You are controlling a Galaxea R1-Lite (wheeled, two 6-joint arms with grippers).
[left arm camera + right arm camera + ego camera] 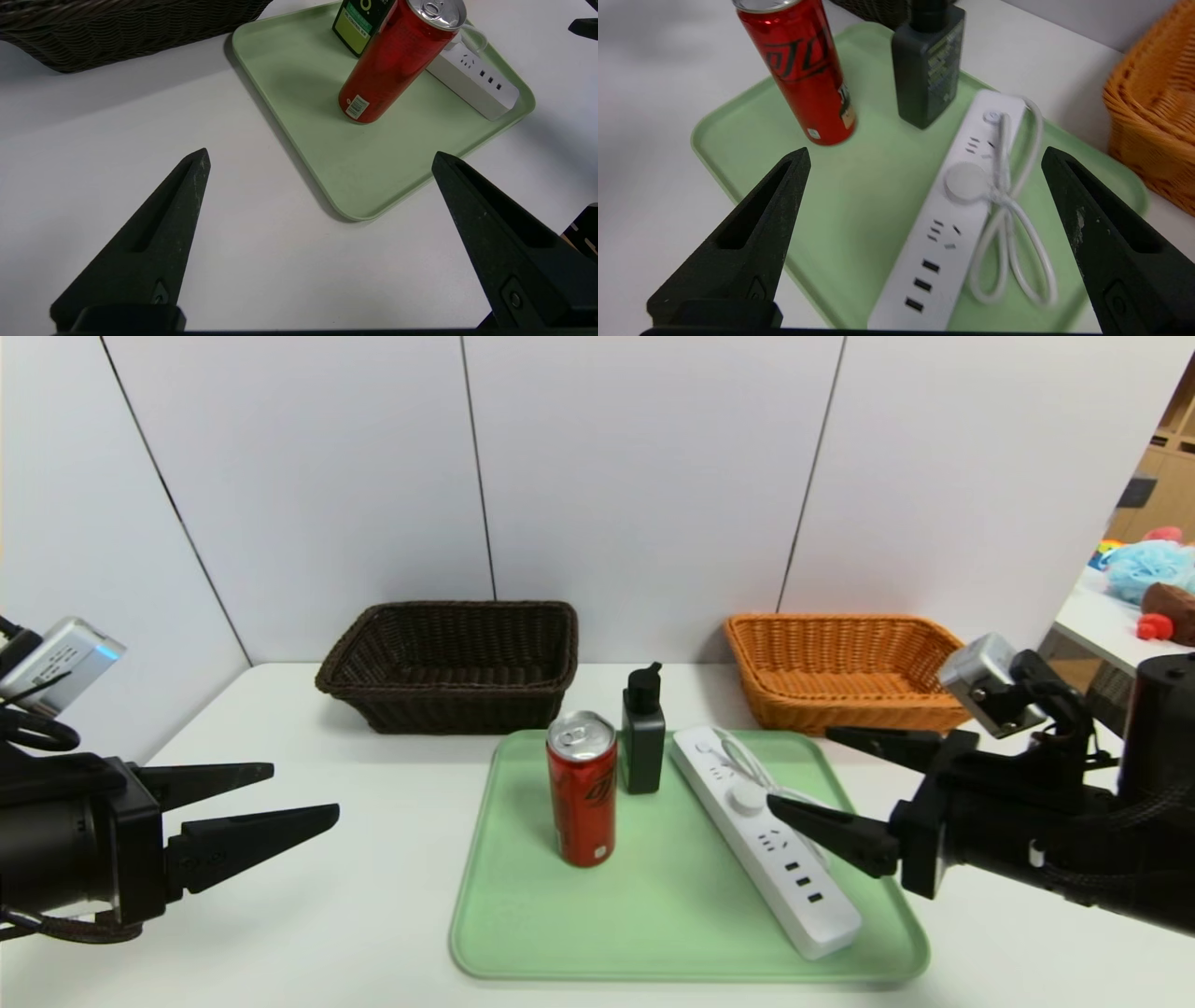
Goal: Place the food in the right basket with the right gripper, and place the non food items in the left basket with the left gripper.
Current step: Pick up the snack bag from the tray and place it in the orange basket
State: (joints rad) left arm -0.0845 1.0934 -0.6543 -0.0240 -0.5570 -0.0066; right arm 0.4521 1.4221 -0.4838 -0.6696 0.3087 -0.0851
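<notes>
Starting the sort, I hold my right tool (pixel 808 773) wide and empty over the long white power strip with coiled cord (pixel 766 835). The tall slim red drink can (pixel 582 789) stands ahead of it on the pale green plastic tray (pixel 523 933), beside the small dark green pump bottle (pixel 643 733). Nothing is sorted: the orange-tan wicker basket (pixel 840 663) behind that tool and the dark brown wicker basket (pixel 448 658) are empty. My left tool (pixel 303 793), also wide, hangs over open white worktop (pixel 308 896), clear of the tray's raised rim.
</notes>
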